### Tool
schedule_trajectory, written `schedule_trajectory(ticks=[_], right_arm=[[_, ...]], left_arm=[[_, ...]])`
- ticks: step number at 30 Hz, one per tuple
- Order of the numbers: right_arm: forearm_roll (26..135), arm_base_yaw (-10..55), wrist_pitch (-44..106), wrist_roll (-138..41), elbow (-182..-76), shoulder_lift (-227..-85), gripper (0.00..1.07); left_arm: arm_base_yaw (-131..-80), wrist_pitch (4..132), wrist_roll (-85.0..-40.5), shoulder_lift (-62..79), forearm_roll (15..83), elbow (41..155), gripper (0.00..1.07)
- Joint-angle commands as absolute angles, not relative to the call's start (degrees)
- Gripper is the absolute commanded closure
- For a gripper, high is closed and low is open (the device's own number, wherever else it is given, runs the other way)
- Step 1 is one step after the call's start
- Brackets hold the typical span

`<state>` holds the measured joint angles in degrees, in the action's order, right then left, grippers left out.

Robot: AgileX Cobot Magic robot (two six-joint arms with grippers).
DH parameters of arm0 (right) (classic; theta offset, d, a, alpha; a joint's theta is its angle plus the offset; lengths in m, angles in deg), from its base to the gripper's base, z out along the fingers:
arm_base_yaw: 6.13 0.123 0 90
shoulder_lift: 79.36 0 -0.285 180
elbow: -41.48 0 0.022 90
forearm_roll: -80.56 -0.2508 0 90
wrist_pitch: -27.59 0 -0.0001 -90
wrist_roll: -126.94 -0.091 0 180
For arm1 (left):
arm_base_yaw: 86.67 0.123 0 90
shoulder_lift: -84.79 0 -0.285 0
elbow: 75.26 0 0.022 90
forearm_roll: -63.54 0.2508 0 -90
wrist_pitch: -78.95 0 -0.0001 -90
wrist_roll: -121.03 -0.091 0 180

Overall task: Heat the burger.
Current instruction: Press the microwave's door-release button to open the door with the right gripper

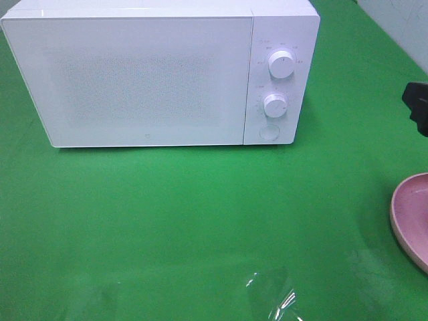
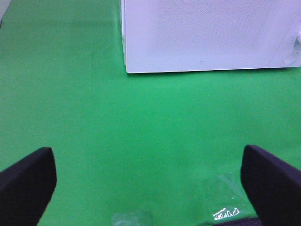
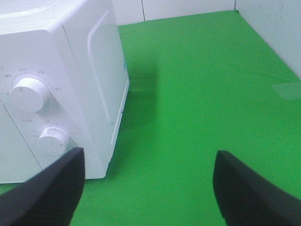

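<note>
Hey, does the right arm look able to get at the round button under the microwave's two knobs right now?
Probably yes. The right gripper is open and empty, near the control side of the microwave, and only bare green cloth lies in front of the round button.

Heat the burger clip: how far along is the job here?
Done: nothing certain; the microwave door is shut and no burger shows; the pink plate looks bare where visible. In hand: nothing; left gripper and right gripper are open, empty. Left: cannot tell whether the burger is inside.
</note>
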<state>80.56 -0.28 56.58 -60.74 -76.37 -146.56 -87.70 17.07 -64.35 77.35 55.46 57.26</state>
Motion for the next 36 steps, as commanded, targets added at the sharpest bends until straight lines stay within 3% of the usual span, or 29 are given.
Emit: schedule_trajectory(ticks=[1,9,15,17,24,26,28,31,36], right_arm=[[79.87,-0.57,62.89,-59.31,-75.57,-149.19,0.34],[71.33,-0.45,68.79,-53.69,-73.05,-153.26,0.34],[68.99,3.21,70.68,-49.45,-73.05,-153.32,0.34],[64.40,8.20,72.57,-42.06,-73.05,-155.38,0.34],[57.41,15.65,78.41,-35.64,-73.05,-159.57,0.34],[54.20,19.43,81.39,-34.67,-73.05,-161.51,0.34],[46.98,27.11,87.52,-34.61,-73.10,-165.47,0.34],[45.15,29.11,89.19,-34.61,-73.10,-166.67,0.34],[33.92,39.48,95.03,-34.27,-73.91,-173.20,0.34]], left_arm=[[-87.81,17.64,-63.90,78.26,54.83,57.15,0.08],[-87.81,17.64,-63.90,78.26,54.83,57.15,0.08],[-87.81,17.64,-63.90,78.26,54.83,57.15,0.08],[-87.81,17.64,-63.90,78.26,54.83,57.15,0.08],[-87.81,17.64,-63.90,78.26,54.83,57.15,0.08],[-87.81,17.64,-63.90,78.26,54.83,57.15,0.08],[-87.81,17.64,-63.90,78.26,54.83,57.15,0.08],[-87.81,17.64,-63.90,78.26,54.83,57.15,0.08],[-87.81,17.64,-63.90,78.26,54.83,57.15,0.08]])
